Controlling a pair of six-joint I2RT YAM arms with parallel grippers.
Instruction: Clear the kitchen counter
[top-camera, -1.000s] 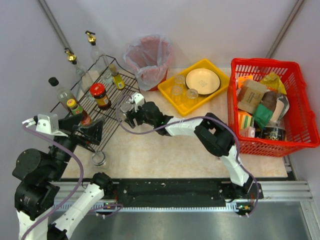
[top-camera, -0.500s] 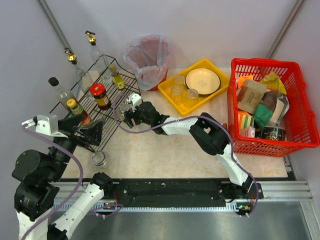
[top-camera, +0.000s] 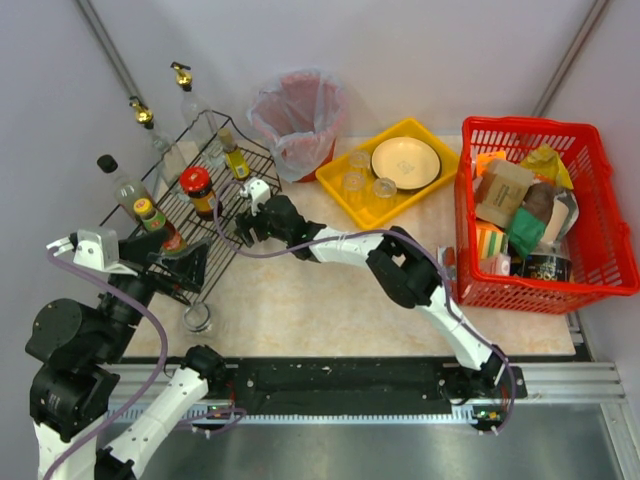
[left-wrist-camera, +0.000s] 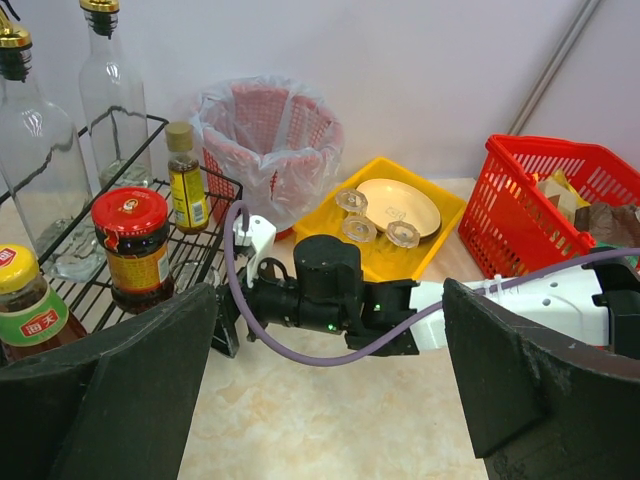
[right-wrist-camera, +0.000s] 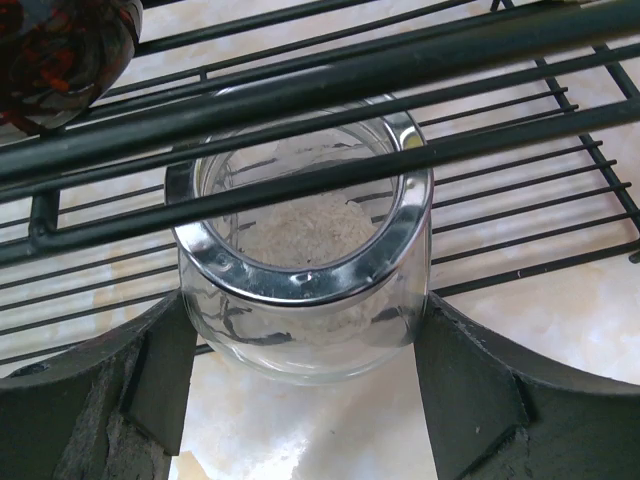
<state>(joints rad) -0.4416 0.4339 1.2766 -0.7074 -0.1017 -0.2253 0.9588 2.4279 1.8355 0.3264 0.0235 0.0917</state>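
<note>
While we clear the kitchen counter, right gripper: its fingers press both sides of a glass jar, so we think it is pinching it.
Glass jar: it stands up straight, mouth on top, at the right side of the wire rack; rack wires cross over its mouth.
Left gripper: spread wide, holding nothing, just beside the rack.
Counter: flat under both arms; a second jar stands on it by the rack's near foot.
Nearer arm: the right one is closer to the second jar.
Next move: we think the glass jar must go left, under the wires, without bumping them.
</note>
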